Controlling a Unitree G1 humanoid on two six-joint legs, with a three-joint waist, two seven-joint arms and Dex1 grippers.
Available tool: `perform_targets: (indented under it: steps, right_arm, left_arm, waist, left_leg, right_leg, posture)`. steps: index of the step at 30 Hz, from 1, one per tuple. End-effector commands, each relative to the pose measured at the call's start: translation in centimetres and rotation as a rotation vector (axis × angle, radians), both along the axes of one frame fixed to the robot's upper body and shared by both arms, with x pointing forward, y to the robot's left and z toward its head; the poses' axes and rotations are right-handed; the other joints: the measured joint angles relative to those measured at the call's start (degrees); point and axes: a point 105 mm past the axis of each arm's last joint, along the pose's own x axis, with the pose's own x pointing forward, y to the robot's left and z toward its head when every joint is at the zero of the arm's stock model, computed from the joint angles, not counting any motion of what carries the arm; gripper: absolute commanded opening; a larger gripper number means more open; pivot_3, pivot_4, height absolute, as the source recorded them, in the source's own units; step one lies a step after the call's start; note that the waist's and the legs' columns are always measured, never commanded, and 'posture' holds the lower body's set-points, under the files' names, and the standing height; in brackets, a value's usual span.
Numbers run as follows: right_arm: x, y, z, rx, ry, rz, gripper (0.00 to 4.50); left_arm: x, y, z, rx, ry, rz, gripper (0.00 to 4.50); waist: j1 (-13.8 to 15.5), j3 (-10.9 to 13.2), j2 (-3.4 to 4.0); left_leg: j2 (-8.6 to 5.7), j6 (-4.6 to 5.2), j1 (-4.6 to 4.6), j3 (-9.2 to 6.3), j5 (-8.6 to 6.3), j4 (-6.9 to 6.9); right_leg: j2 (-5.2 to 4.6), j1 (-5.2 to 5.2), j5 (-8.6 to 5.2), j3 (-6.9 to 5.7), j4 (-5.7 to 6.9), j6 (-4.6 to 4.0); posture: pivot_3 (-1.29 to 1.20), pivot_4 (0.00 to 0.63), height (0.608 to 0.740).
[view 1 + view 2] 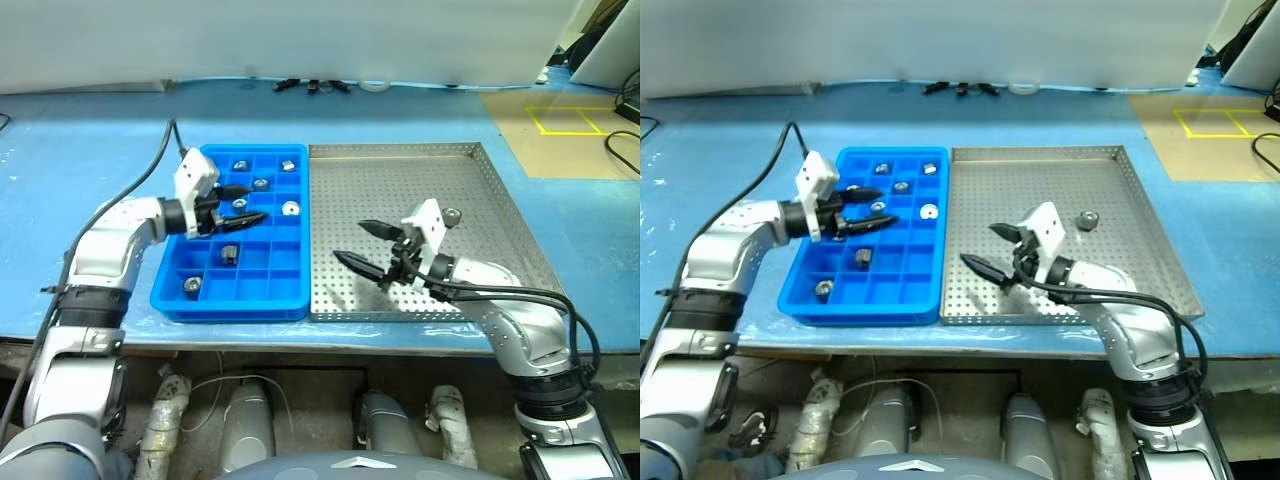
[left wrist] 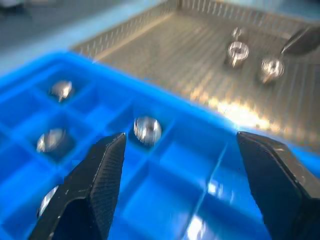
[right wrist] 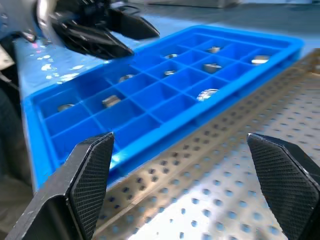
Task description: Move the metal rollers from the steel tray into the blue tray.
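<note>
1. The left end effector (image 1: 238, 203) hovers over the blue tray (image 1: 205, 297), its two fingers apart and holding nothing.
2. The right end effector (image 1: 366, 246) hangs over the near left part of the steel tray (image 1: 500, 185), fingers spread wide, also empty.
3. Seven metal rollers (image 1: 290, 209) lie in compartments of the blue tray, so I judge most of the task is done.
4. More than one roller (image 1: 1087, 218) remains in the steel tray, one on its far right part, well apart from the right end effector.
5. The left wrist view seems to show more than one roller there, but I cannot tell the exact count.
6. Both trays lie side by side, touching, on the blue surface (image 1: 90, 150).
</note>
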Motion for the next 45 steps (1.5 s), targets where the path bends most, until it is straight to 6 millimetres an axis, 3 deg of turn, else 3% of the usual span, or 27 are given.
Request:
perform_targets:
  steps: [1,5,8,10,18,27,31,36,41,45]
  right_arm:
    - [0.3,-2.6,0.9,-0.019,-0.062,-0.109,4.50]
    - [1.3,-4.8,-0.6,-0.038,-0.055,-0.236,4.50]
    - [1.7,-5.2,-1.5,-0.039,-0.050,-0.278,4.50]
    - [2.2,-5.8,-3.2,-0.047,-0.018,-0.334,4.50]
    - [2.8,-5.3,-5.4,-0.040,0.007,-0.381,4.50]
    - [4.1,-6.8,-6.8,-0.124,0.003,-0.484,4.50]
    - [4.1,-7.2,-7.0,-0.136,0.004,-0.493,3.63]
    - [3.5,-6.7,-7.3,-0.135,0.025,-0.451,1.81]
    - [3.1,-6.4,-7.2,-0.126,0.024,-0.437,1.67]
    - [2.8,-5.2,-5.0,-0.045,-0.007,-0.377,1.67]
  left_arm:
    - [0.1,-3.4,1.3,-0.025,-0.033,-0.123,3.72]
    - [-0.2,-6.9,0.6,-0.026,-0.018,-0.240,3.72]
    - [-0.6,-8.4,0.4,-0.033,-0.015,-0.302,3.72]
    - [-1.1,-9.3,0.3,-0.037,-0.012,-0.344,3.72]
    - [-1.0,-9.4,-0.4,-0.019,0.007,-0.350,3.72]
    - [-1.0,-9.3,-0.7,-0.008,0.005,-0.339,3.72]
    - [-1.0,-9.2,-0.8,-0.003,0.004,-0.335,3.75]
    - [-0.8,-9.0,-1.0,0.005,0.003,-0.328,3.75]
    - [-0.7,-8.8,-1.0,0.006,0.000,-0.320,3.75]
    - [-0.4,-8.1,0.3,-0.022,-0.021,-0.300,3.75]
  waist:
    - [0.09,0.00,0.00]
    - [-0.50,-0.01,-0.01]
    - [-1.45,0.00,-0.01]
    - [-1.97,0.00,-0.01]
    - [-1.96,-0.02,-0.02]
    - [-1.94,-0.02,-0.02]
    - [-1.94,-0.02,-0.03]
    - [-1.94,-0.02,-0.02]
    - [-1.96,-0.02,-0.02]
    - [-1.96,-0.01,-0.02]
  left_leg:
    - [-0.01,0.00,0.00,0.00,0.00,0.00]
    - [0.00,0.03,0.02,0.03,-0.01,0.03]
    - [0.00,0.03,0.01,0.04,-0.01,0.04]
    - [0.01,0.04,0.00,0.04,-0.01,0.03]
    - [-0.05,0.16,0.00,0.08,-0.08,0.15]
    - [-0.02,0.15,0.00,0.08,-0.08,0.15]
    - [-0.02,0.15,0.01,0.08,-0.08,0.15]
    - [-0.02,0.16,0.02,0.08,-0.08,0.15]
    - [0.01,0.16,0.04,0.08,-0.08,0.14]
    - [0.01,0.15,0.04,0.08,-0.08,0.14]
  right_leg:
    - [-0.01,0.03,0.00,0.01,0.00,0.00]
    - [0.01,0.02,0.00,0.03,-0.03,0.00]
    - [0.02,0.00,0.00,0.02,-0.01,0.00]
    - [0.03,-0.01,0.00,0.01,-0.02,0.00]
    - [0.02,0.04,0.00,0.01,-0.03,0.00]
    - [0.02,0.06,0.00,0.00,-0.03,-0.01]
    - [0.02,0.08,0.00,0.00,-0.03,-0.01]
    - [0.02,0.09,0.00,0.00,-0.04,-0.01]
    - [0.02,0.10,0.00,0.00,-0.05,-0.01]
    - [0.02,0.09,0.00,0.00,-0.05,-0.01]
  posture:
    - [-0.20,0.150,0.740]
    - [-0.23,0.150,0.740]
    - [-0.25,0.150,0.740]
    - [-0.27,0.150,0.740]
    - [-0.28,0.150,0.740]
    - [-0.27,0.150,0.740]
    - [-0.27,0.150,0.740]
    - [-0.27,0.150,0.740]
    - [-0.27,0.150,0.740]
    - [-0.27,0.150,0.740]
